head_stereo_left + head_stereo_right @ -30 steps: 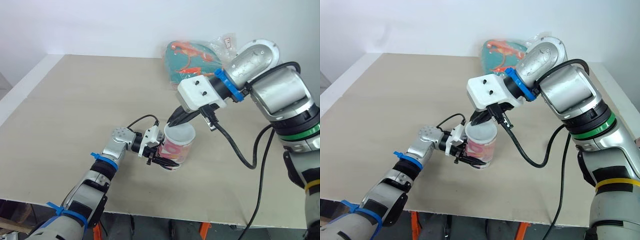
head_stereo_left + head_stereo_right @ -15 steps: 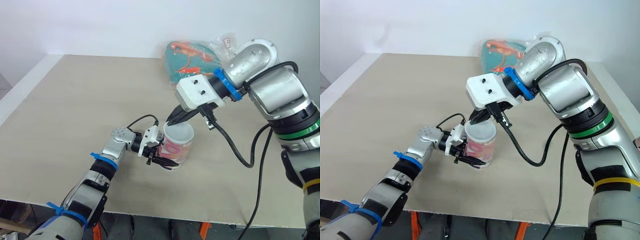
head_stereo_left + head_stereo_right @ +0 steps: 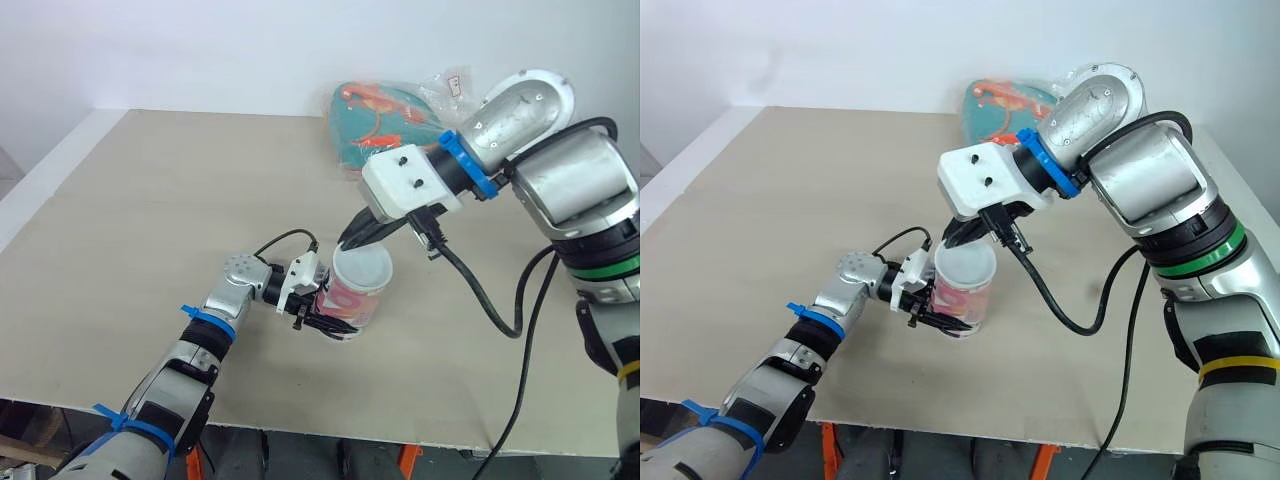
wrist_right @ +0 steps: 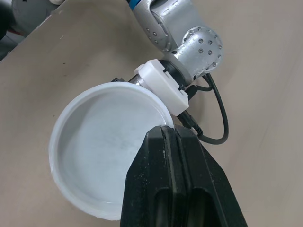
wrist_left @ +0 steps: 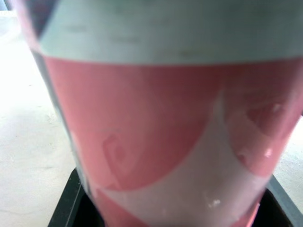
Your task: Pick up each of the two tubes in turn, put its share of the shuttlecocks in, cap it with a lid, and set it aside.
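Tube [image 3: 350, 302]: capping in hand.
Gripped low by left hand [image 3: 322, 318]; lid [image 3: 362, 266] pinched by right hand [image 3: 348, 242] at its mouth. Next, lid to be pressed down square.

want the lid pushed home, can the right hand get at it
Likely yes: the right hand, shut, sits at the rim of the lid, nothing between, while the left hand grips the tube.

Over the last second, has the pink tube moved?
No. The tube, held by the left gripper, keeps its place against the teal bag; the right gripper holds the lid at its top.
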